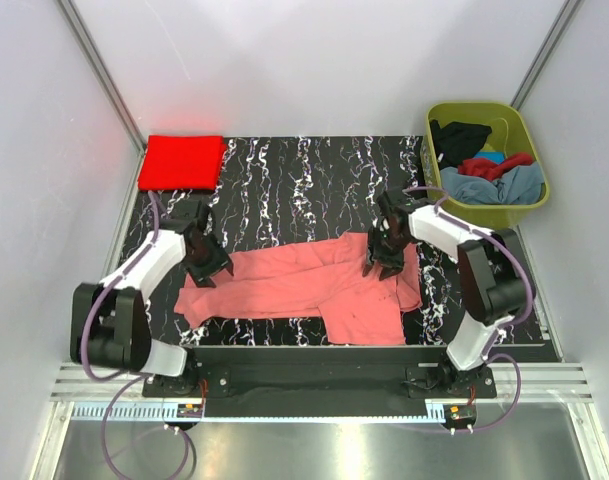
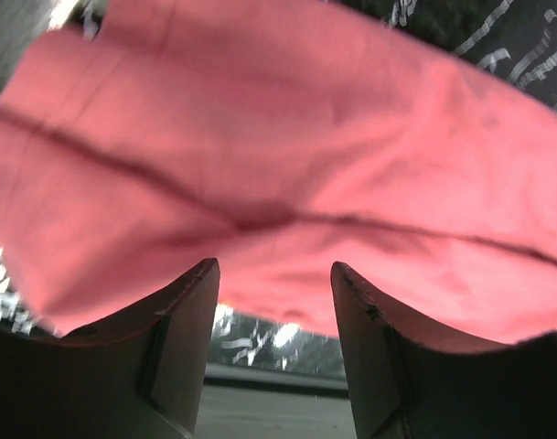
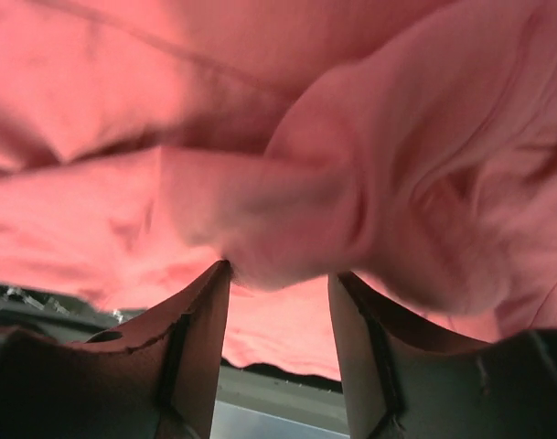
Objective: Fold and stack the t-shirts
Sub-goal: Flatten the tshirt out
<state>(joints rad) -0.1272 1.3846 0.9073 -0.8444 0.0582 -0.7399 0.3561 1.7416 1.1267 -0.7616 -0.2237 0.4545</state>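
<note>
A salmon pink t-shirt [image 1: 304, 285] lies spread and rumpled across the front of the black marbled mat [image 1: 304, 190]. At the back left corner rests a bright red t-shirt [image 1: 181, 161], folded flat. My left gripper [image 1: 209, 268] hovers at the pink shirt's left end; in the left wrist view its jaws [image 2: 273, 274] stand open with the pink cloth [image 2: 278, 165] reaching in between the tips and a strip of mat nearer the gripper. My right gripper [image 1: 386, 265] is over the shirt's right part. Its jaws [image 3: 278, 270] are open, with a bulging fold of pink cloth [image 3: 287, 219] at the fingertips.
An olive-green tub [image 1: 489, 213] stands at the back right, holding a black shirt [image 1: 460, 138], a dark red one [image 1: 494, 165] and a grey-blue one [image 1: 489, 187]. White walls close in the sides and back. The arm bases sit on the rail at the near edge.
</note>
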